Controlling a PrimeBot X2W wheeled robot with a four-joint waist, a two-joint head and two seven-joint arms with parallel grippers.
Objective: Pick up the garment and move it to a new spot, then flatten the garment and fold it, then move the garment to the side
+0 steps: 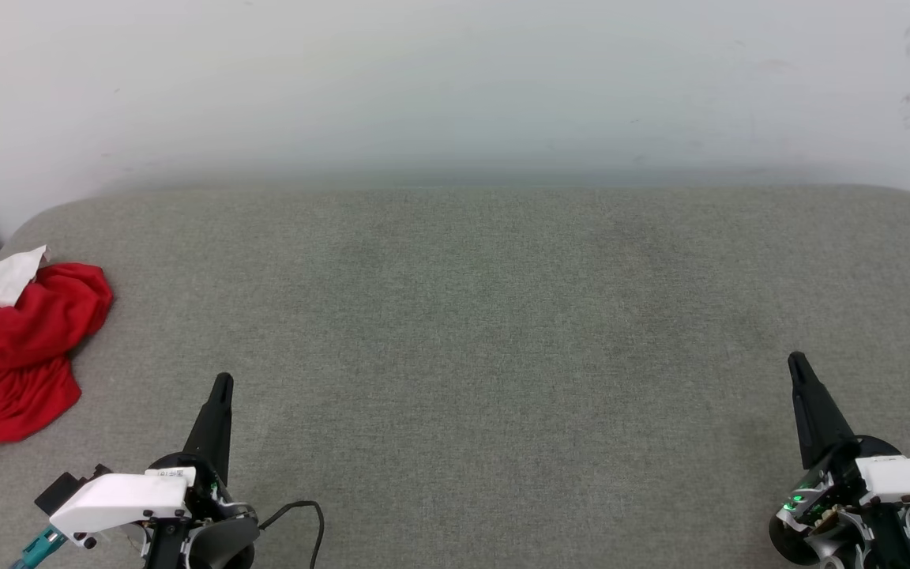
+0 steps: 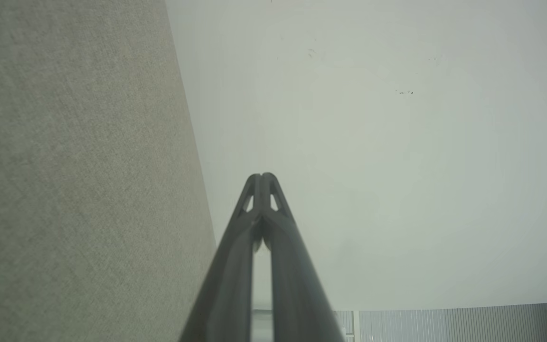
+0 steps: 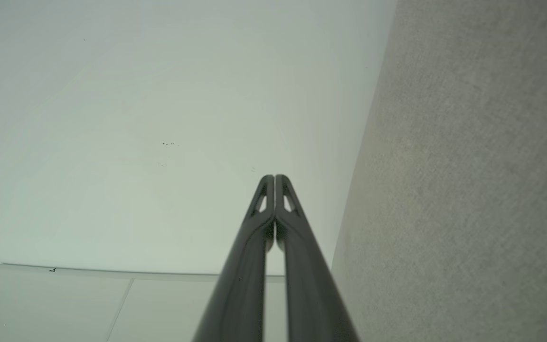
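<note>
Garment (image 1: 13, 356), a crumpled red T-shirt with a white sleeve, lies at the left edge of the grey fabric surface (image 1: 463, 356) below a scuffed white wall (image 1: 455, 79). Left gripper (image 1: 222, 383) and right gripper (image 1: 796, 362) are closed and empty. The wrist label (image 1: 174, 472) is too small to read.

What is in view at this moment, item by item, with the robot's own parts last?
garment: one, bright red with a white sleeve, crumpled at the far left edge of the surface
fabric surface: one, grey, spanning the head view's middle and foreground
wall: one, off-white with faint scuffs, behind the surface
cable: one, black, looping beside the left arm at the bottom edge
left end effector: one, dark fingers, lower left, shut, holding nothing, apart from the garment
right end effector: one, dark fingers, lower right, shut, holding nothing
</note>
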